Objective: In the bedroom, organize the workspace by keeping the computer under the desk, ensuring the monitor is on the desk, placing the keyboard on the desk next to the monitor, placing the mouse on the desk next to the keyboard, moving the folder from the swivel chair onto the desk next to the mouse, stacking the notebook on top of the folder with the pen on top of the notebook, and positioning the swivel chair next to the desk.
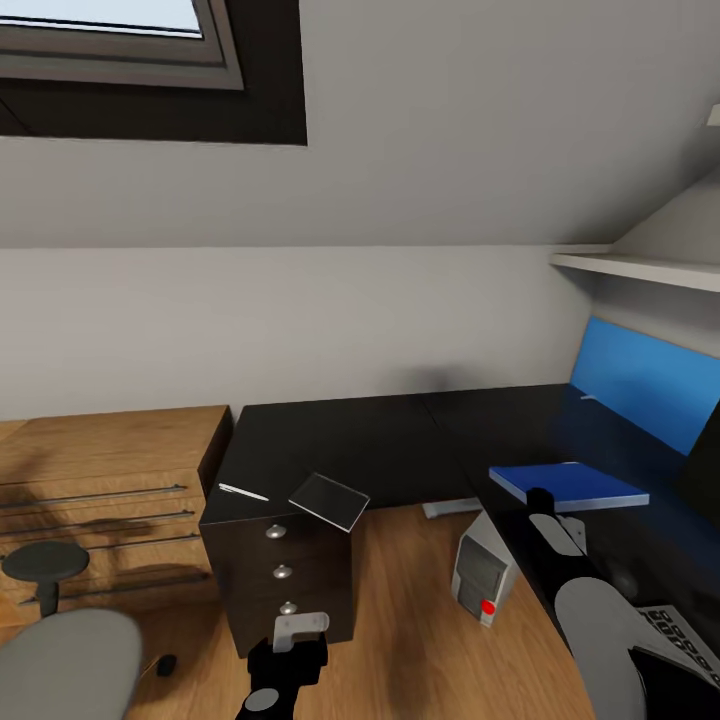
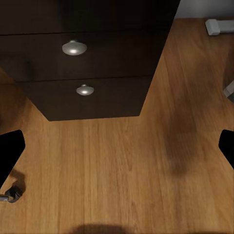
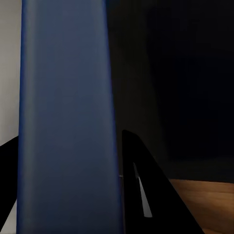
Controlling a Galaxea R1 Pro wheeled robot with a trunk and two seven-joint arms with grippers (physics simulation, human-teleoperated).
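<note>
The bright blue folder [image 1: 567,484] lies flat along the right wing of the glossy black desk [image 1: 360,440]. My right gripper [image 1: 540,498] is at its near edge, shut on the folder [image 3: 68,122], which stands between the black fingers [image 3: 139,185]. The dark notebook [image 1: 330,500] and white pen [image 1: 243,491] rest on the desk corner above the drawer unit [image 1: 285,575]. My left gripper [image 1: 290,640] hangs open over the floor before the drawers [image 2: 78,68]. The computer [image 1: 482,575] stands on the floor by the desk. The keyboard [image 1: 680,632] lies on the desk near my right arm.
The swivel chair's grey seat [image 1: 60,665] and black armrest [image 1: 45,565] are close on the left. A small black lump [image 1: 166,664], one of the chair's casters, lies on the floor beside it. A light wooden cabinet [image 1: 110,480] stands left of the desk. A blue wall panel [image 1: 640,385] backs the right wing.
</note>
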